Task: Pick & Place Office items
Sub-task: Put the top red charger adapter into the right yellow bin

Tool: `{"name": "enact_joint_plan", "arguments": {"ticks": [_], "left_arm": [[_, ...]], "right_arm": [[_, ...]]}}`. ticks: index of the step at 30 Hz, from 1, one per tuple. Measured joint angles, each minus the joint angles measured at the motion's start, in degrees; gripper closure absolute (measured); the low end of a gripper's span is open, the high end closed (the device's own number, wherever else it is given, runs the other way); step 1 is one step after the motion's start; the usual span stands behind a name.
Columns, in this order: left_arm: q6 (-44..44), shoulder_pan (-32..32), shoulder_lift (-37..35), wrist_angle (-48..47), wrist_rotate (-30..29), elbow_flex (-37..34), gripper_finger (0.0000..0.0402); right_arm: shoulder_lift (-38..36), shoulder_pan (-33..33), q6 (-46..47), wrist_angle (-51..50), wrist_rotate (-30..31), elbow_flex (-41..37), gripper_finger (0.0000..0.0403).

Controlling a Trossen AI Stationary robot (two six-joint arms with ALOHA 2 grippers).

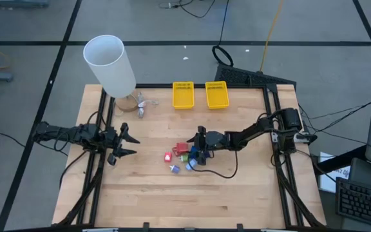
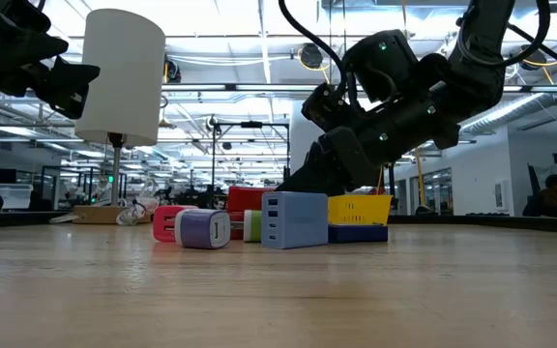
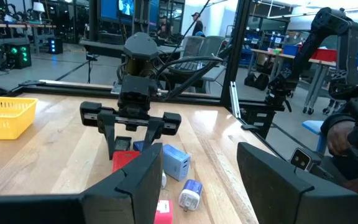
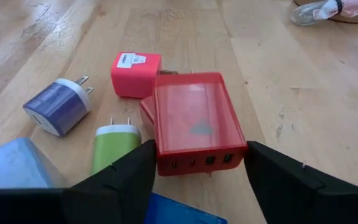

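The office items are small chargers lying in a cluster mid-table: a red block (image 4: 194, 118), a pink cube (image 4: 135, 73), a purple plug (image 4: 58, 107), a green plug (image 4: 114, 146), a light blue block (image 2: 293, 220) and a dark blue piece (image 2: 356, 232). My right gripper (image 4: 199, 150) is open and low over the cluster (image 1: 195, 147), with one finger on each side of the red block. My left gripper (image 1: 126, 145) is open, raised near the table's left side, and faces the cluster (image 3: 197, 186). My right gripper's fingers (image 4: 120, 177) stand on either side of the red block's port end (image 4: 197, 162), slanting down from the table's right. I cannot tell whether they touch it. The block sits raised above the table, partly over a neighbouring item.
Two yellow mesh baskets (image 1: 183, 95) (image 1: 216, 95) sit at the far edge. A tall white cylinder (image 1: 110, 64) stands at the far left corner with clutter (image 1: 138, 104) at its base. Bare wood lies along the near side of the table (image 1: 185, 200).
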Motion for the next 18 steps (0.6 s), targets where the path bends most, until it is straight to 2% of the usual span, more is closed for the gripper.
{"name": "enact_joint_plan", "arguments": {"ticks": [4,18], "left_arm": [[0.00,0.00,0.00,0.00,0.00,0.00,0.0192],[0.00,0.00,0.00,0.02,0.00,0.00,0.0192]], "right_arm": [[-0.02,0.00,-0.57,-0.46,-0.03,0.00,0.0204],[-1.19,-0.02,-0.71,-1.02,-0.05,-0.04,0.0202]]}}
